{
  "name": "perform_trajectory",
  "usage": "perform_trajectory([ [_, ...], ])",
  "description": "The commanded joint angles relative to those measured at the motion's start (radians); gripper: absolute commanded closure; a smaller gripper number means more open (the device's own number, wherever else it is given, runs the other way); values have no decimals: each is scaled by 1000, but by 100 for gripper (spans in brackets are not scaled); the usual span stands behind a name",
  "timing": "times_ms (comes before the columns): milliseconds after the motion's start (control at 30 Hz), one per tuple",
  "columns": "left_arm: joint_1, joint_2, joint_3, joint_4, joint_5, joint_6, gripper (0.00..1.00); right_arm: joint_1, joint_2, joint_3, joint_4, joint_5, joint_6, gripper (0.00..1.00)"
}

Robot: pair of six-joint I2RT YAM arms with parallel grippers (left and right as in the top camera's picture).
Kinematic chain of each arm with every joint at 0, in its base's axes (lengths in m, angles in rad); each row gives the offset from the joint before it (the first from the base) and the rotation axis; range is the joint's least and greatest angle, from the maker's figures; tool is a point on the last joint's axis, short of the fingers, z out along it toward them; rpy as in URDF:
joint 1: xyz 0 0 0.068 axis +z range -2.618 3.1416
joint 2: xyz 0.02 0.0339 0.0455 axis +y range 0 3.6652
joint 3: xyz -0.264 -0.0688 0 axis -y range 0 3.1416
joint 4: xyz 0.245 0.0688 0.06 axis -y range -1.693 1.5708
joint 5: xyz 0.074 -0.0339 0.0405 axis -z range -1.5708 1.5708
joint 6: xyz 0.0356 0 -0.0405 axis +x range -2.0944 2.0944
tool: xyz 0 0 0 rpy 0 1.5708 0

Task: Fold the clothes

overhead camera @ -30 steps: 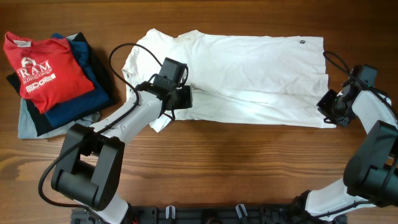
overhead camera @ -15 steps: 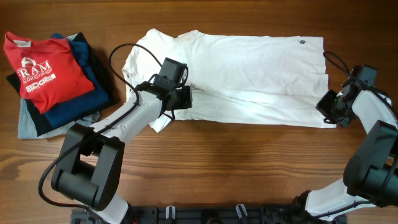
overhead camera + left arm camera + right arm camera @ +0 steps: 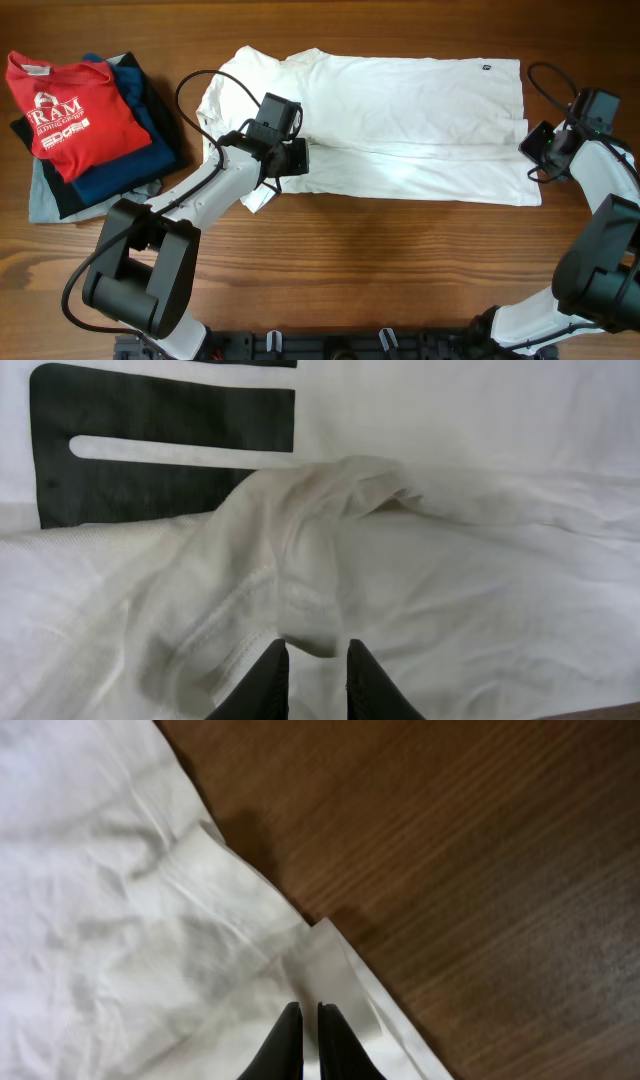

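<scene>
On worktop [image 3: 400, 270], white shirt [image 3: 400, 110] lies spread. Our left pincer [image 3: 308, 678] is part open over bunched fold [image 3: 320, 510]; right pincer [image 3: 307, 1042] nearly closed at hem [image 3: 340, 970], grip unclear. We fear uneven pull skews crease.

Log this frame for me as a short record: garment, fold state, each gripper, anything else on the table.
garment: white T-shirt, spread flat on the wooden table
fold state: a lengthwise crease runs along its middle; not yet a compact fold
left gripper: fingers part open over a raised fold near the collar end, not pinching it
right gripper: fingers nearly together over the hem corner at the opposite end; grip unclear
other: stack of folded clothes on the left arm's side, red shirt on top
</scene>
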Motion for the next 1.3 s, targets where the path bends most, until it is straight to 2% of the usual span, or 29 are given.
perform_trajectory([
  [0, -1, 11, -3, -4, -14, 5, 80, 3, -17, 19, 34, -61, 2, 93],
  [133, -1, 11, -3, -15, -14, 5, 80, 3, -6, 18, 48, -91, 1, 92],
  [233, -1, 11, -3, -19, -14, 5, 80, 3, -6, 17, 16, -70, -2, 84],
  [400, -1, 11, -3, -26, -30, 5, 80, 3, -6, 17, -82, -63, 0, 79],
  [600, -1, 11, -3, -69, -64, 5, 79, 3, -5, 13, -220, -43, 2, 79],
  [933, 0, 68, -5, -121, -80, 5, 82, 3, 4, -65, -212, 10, 8, 78],
  [1000, 2, 63, -4, -117, -108, 5, 85, 3, 5, -65, -212, 10, 8, 77],
  [1267, 2, -16, -4, -147, -173, 5, 84, 3, 6, -65, -211, 7, 6, 76],
])
